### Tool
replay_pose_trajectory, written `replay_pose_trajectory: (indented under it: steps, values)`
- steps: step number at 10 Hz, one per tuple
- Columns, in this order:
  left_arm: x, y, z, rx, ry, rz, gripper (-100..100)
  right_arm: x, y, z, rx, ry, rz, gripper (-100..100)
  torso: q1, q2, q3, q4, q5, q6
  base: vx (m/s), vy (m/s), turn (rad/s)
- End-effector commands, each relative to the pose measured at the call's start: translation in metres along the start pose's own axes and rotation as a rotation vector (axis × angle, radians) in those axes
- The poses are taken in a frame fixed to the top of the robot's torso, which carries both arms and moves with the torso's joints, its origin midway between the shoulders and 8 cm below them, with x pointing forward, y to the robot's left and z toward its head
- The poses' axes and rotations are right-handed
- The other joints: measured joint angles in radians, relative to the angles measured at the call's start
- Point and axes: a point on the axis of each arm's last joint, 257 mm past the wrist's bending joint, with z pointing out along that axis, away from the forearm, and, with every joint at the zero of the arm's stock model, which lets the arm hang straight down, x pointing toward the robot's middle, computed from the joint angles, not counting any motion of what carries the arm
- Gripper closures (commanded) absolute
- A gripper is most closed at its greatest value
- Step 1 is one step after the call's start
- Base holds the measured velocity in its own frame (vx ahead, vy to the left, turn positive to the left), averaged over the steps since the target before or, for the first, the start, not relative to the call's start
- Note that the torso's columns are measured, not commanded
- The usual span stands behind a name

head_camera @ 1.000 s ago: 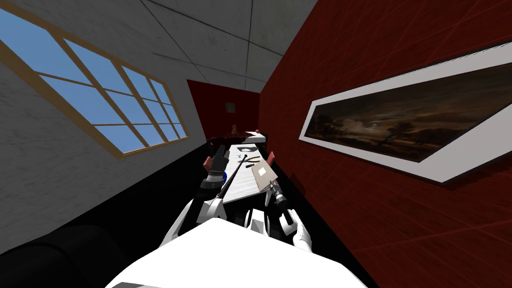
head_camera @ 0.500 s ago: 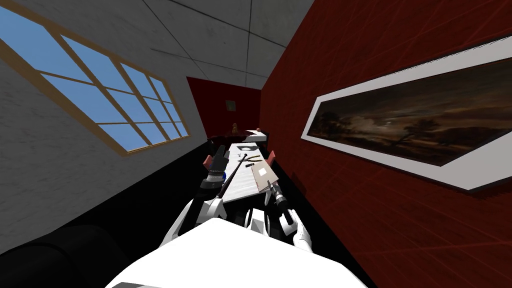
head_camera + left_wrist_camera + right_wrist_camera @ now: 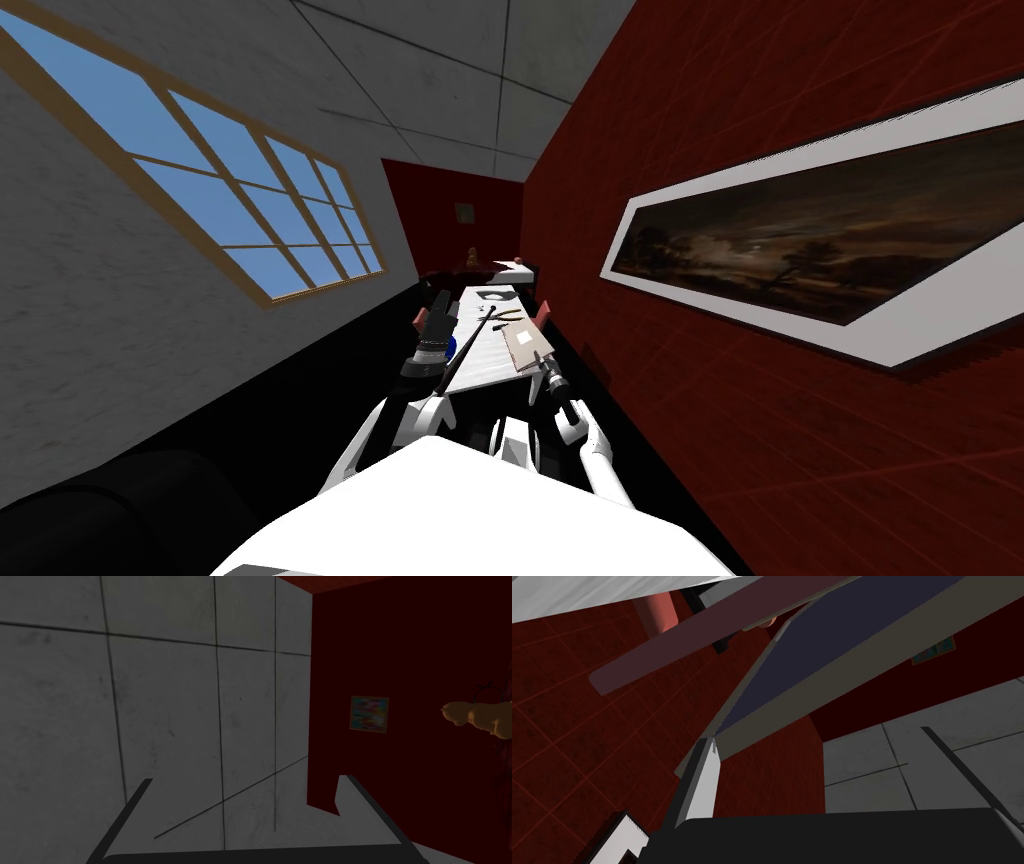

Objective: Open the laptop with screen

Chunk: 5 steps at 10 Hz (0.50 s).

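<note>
Spread right fingers point(image 3: 704, 776) — one at laptop point(image 3: 837, 641) lid's edge.

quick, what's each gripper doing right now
left gripper: open, holding nothing
right gripper: open, one finger at the edge of the laptop lid, not clamped on it

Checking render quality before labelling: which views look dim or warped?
Head view: wide lens splays and tilts the whole scene; window bright. Left wrist view: dim overall. Right wrist view: evenly lit, laptop screen dark, no glare.
</note>
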Motion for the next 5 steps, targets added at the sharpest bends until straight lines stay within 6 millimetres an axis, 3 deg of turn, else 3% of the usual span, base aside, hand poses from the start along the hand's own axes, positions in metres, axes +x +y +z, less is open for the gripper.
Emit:
replay_pose_trajectory:
  steps: [1, 2, 3, 5]
  values:
    - [0.0, 0.0, 0.0, 0.0, 0.0, 0.0, 0, -0.0177, 0.0054, 0.017, 0.01, -0.004, 0.002, -100, 0.0, 0.0, 0.0, 0.0, 0.0, 0.0, -0.083, -0.036, 0.023]
    - [0.0, 0.0, 0.0, 0.0, 0.0, 0.0, 0, -0.0135, 0.0056, 0.0134, 0.005, -0.005, -0.001, -100, 0.0, -0.001, 0.0, 0.0, 0.0, 0.0, -0.035, -0.017, 0.006]
    - [0.0, 0.0, 0.0, 0.0, 0.0, 0.0, 0, -0.014, 0.0052, 0.0141, 0.008, -0.004, 0.001, 0, 0.001, -0.003, -0.002, -0.001, 0.0, 0.0, -0.008, -0.004, -0.001]
    - [0.0, 0.0, 0.0, 0.0, 0.0, 0.0, 0, -0.0139, 0.0052, 0.014, 0.008, -0.003, 0.001, 0, 0.001, -0.002, -0.002, -0.001, 0.0, 0.0, 0.0, 0.0, 0.0]
